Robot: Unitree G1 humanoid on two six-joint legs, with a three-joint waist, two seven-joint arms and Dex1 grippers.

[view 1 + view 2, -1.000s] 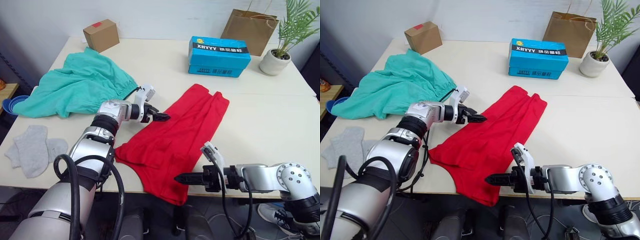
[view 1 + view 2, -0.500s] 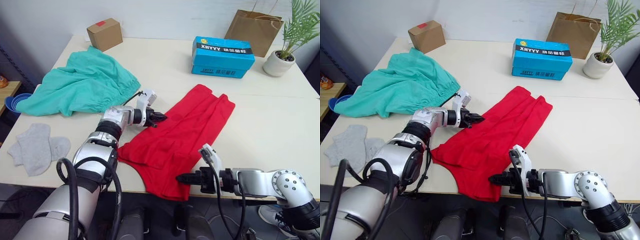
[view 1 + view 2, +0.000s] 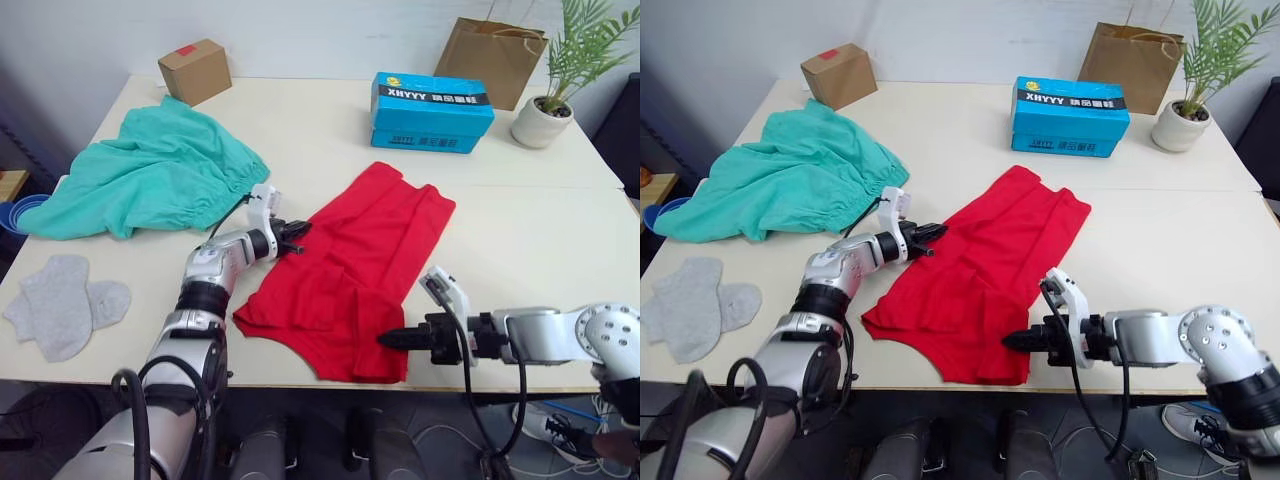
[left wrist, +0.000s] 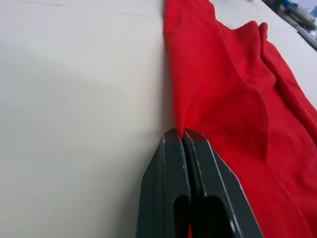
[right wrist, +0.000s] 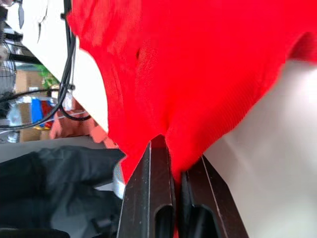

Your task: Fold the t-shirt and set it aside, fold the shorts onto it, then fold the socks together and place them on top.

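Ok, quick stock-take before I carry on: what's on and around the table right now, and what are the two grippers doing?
T-shirt: one, red, table centre, partly folded, near edge at the table's front.
Shorts: one, teal, spread at the left.
Socks: two, light grey, front left, lying together.
Cardboard box: one, brown, back left corner.
Blue box: one, back centre.
Paper bag: one, brown, behind the blue box.
Potted plant: one, white pot, back right.
Table: one, cream.
Left gripper: fingers shut on the t-shirt's left edge.
Right gripper: fingers shut on the t-shirt's right edge.
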